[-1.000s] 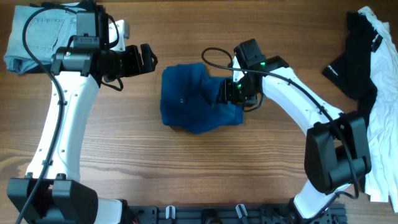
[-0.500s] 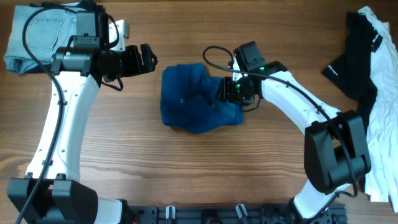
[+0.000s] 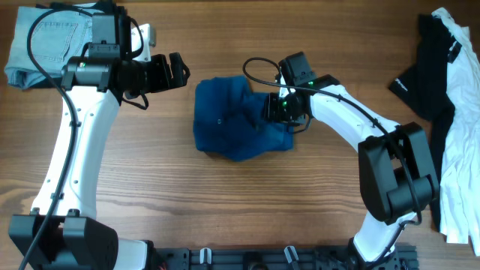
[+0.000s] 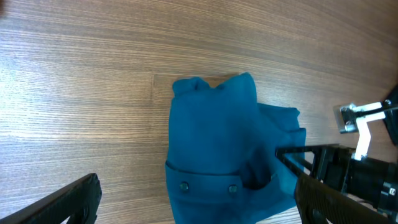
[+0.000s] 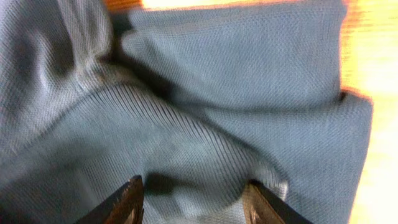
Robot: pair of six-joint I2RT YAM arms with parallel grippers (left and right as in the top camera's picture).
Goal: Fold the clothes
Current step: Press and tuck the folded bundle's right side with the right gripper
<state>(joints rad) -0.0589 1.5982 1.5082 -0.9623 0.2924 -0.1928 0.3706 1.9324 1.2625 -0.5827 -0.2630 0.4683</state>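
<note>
The clothes (image 3: 236, 120) are a deep-blue garment lying bunched at the middle of the table, with two buttons facing the left wrist view (image 4: 217, 137). My left gripper (image 3: 183, 71) hovers just left of the bundle, open wide, with nothing between its fingers (image 4: 199, 205). My right gripper (image 3: 271, 109) is down on the garment's right edge. In the right wrist view the blue fabric (image 5: 236, 93) fills the frame. There the gripper (image 5: 196, 199) stands partly open astride a raised ridge of cloth, with a shadowed gap beside the left finger (image 5: 127, 199).
Folded light-blue jeans (image 3: 49, 41) lie at the far left corner behind my left arm. A black garment (image 3: 431, 67) and a white one (image 3: 461, 150) are piled along the right edge. The right arm (image 4: 354, 168) shows at the right of the left wrist view.
The right gripper's jaws have narrowed a little on the cloth, and the right arm's elbow has swung slightly. The left arm and the garment have not moved.
</note>
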